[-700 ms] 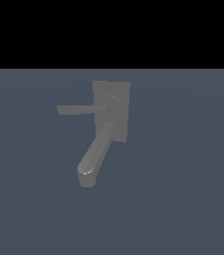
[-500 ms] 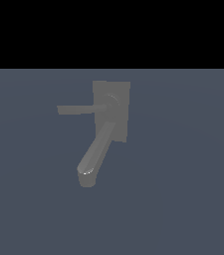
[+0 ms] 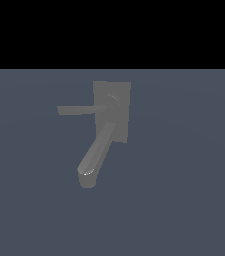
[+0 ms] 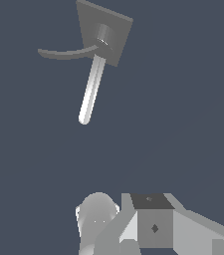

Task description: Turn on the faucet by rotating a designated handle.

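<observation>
faucet (image 3: 112,107) unmoved | handle (image 3: 79,109) juts to 9 o'clock off hub, spout toward 7 | gripper (image 4: 133,234) well apart, likely approaching; opening can't be told, holds nothing

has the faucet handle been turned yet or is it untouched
Looks untouched: the handle juts sideways from the faucet hub, nothing touching it. The gripper is well clear. Its jaws can't be judged.

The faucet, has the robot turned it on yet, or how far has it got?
Nothing looks done: the faucet stands alone in the exterior view, no arm near its thin handle. In the wrist view it lies well away from the camera. Reaching, gripping and rotating the handle are all left.
</observation>
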Motion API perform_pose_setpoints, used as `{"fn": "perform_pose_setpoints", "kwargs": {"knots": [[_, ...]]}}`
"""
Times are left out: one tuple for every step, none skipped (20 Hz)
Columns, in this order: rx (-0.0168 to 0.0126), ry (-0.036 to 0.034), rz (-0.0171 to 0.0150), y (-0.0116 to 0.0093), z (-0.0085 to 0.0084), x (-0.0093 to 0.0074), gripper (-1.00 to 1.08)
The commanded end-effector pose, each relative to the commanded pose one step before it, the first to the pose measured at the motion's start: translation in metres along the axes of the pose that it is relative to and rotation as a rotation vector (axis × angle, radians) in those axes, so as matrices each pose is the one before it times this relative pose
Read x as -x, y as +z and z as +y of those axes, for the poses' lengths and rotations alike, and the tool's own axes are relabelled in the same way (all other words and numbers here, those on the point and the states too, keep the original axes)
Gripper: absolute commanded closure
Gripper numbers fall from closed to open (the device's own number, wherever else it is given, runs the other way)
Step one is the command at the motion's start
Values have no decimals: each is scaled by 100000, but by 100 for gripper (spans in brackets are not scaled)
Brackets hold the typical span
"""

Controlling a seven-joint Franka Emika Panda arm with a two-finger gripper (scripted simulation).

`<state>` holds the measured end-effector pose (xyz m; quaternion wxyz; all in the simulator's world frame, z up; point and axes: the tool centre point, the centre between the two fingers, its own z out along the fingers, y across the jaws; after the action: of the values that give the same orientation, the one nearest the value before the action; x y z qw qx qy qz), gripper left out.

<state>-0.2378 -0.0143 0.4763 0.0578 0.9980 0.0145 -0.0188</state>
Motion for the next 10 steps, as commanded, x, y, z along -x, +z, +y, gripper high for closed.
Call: {"fn": "perform_pose_setpoints", "kwargs": {"knots": [[4138, -1416, -1860, 617, 483, -384, 108], [1958, -697, -855, 283, 218, -184, 108], [2091, -767, -909, 298, 226, -198, 108], [2225, -842, -961, 313, 234, -213, 108], [2354, -919, -1009, 327, 241, -228, 108], [2477, -998, -1053, 338, 246, -242, 108], [2599, -1082, -1094, 348, 249, -258, 108], [2668, -1146, -1111, 350, 246, -269, 108], [2665, -1181, -1097, 342, 237, -272, 108], [2662, -1214, -1081, 334, 228, -276, 108]]}}
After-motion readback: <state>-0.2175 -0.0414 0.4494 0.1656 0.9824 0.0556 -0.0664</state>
